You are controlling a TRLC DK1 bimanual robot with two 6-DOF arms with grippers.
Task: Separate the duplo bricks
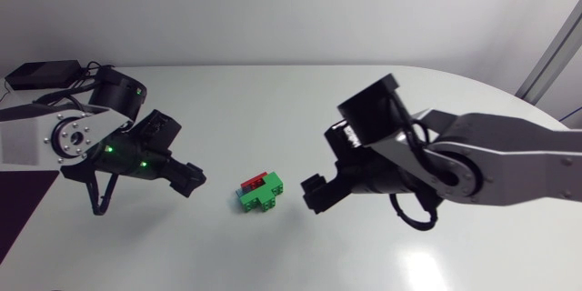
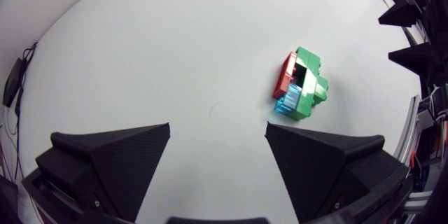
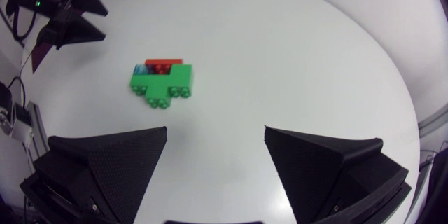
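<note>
Broadly, the white table (image 1: pixel 273 100) carries everything, and both of my arms come in over it from opposite sides. My right arm (image 1: pixel 491 159) is the bulkier shape in the head view, its grey link stretching in toward the middle of the table; my left arm (image 1: pixel 118 145) sits more folded near its own side, with green lights showing on its black joint. My right gripper (image 3: pixel 215 131) stands wide open, its two wedge fingers well apart with only bare table between them. My left gripper (image 2: pixel 217 129) is spread just as wide and holds nothing. The duplo cluster (image 1: pixel 261 192) lies on the table between the two grippers, touching neither. From each wrist view it sits ahead of that gripper and a little off to one side, with the other gripper beyond it. Its bricks are joined together: a green brick (image 3: pixel 171 80) makes up most of it, a red brick (image 2: pixel 283 75) runs along one side, and a small translucent blue brick (image 2: pixel 287 103) is tucked in at one end.
</note>
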